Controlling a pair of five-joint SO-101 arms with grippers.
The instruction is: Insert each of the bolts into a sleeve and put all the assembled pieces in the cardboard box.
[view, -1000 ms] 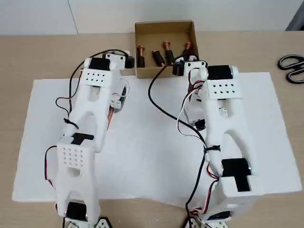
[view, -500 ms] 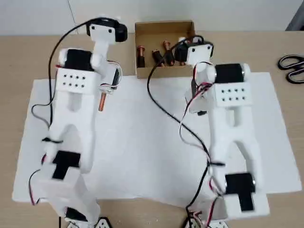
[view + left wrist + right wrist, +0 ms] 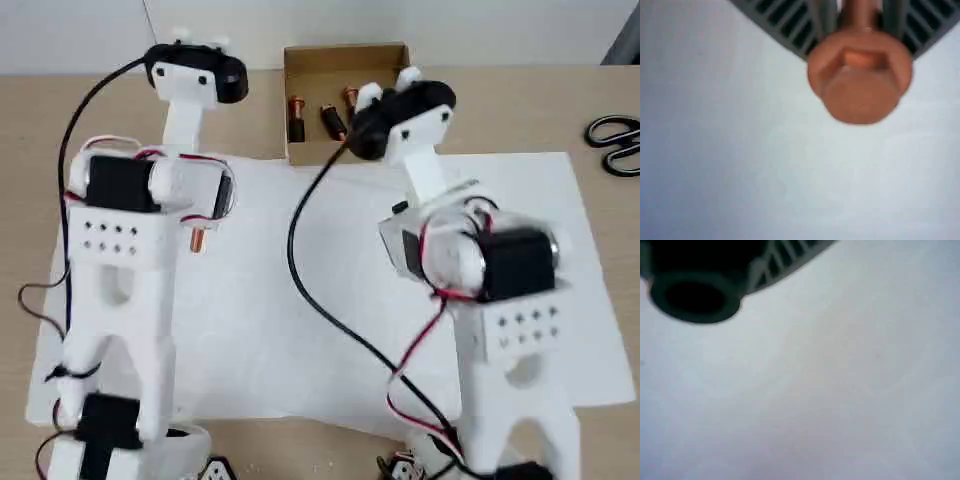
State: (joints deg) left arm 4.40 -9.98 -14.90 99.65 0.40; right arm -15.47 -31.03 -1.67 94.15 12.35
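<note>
My left gripper (image 3: 860, 12) is shut on a copper bolt (image 3: 860, 75), whose round head faces the camera between dark ribbed fingers (image 3: 785, 20). In the high view that bolt (image 3: 198, 240) hangs shaft-down under the raised left arm, above the white sheet (image 3: 300, 310). My right gripper (image 3: 715, 260) is shut on a black sleeve (image 3: 695, 297) with its open end in sight. The right arm (image 3: 470, 250) is raised over the sheet's right half. The cardboard box (image 3: 345, 55) stands at the back centre and holds assembled pieces (image 3: 333, 120).
Black scissors (image 3: 615, 140) lie on the wooden table at the far right. Cables trail from both arms across the sheet. The sheet between the two arms is bare.
Both arms have risen from the sheet and drawn back from the box. The left one has lifted the copper bolt and carried it toward the near side.
</note>
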